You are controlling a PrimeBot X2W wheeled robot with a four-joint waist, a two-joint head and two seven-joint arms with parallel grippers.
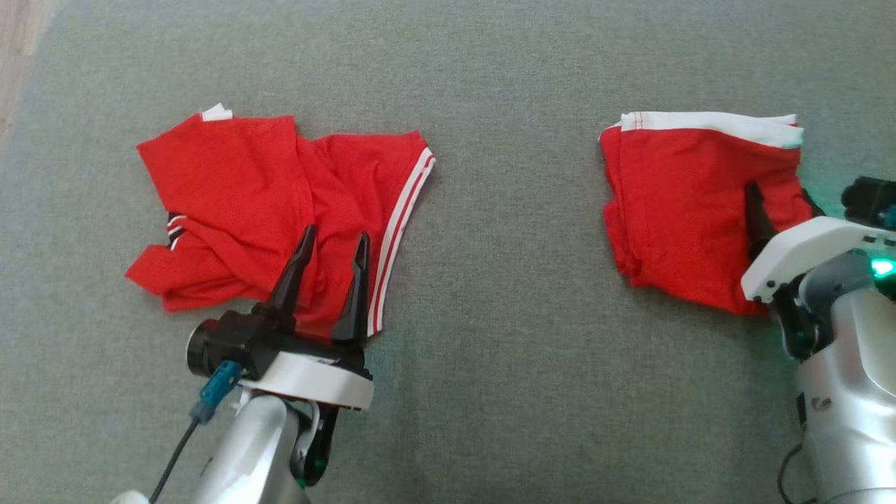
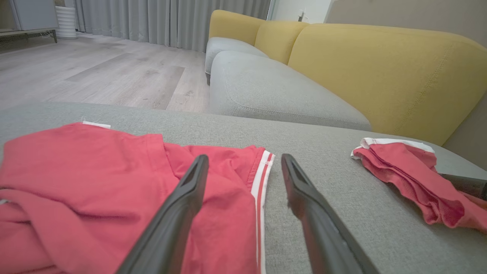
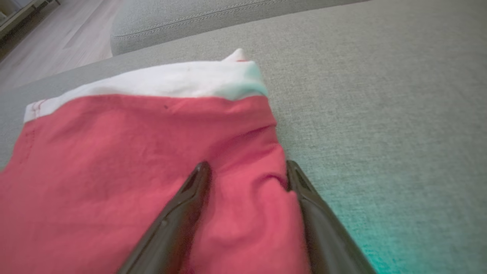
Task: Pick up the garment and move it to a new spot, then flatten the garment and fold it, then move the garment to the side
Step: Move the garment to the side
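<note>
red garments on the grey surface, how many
2. The crumpled garment lies left, under the left gripper; the folded garment lies right, at the right gripper. None seems hidden.

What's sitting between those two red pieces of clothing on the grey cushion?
Nothing. In the head view, only bare grey cushion stretches between the crumpled red garment and the folded red garment.
</note>
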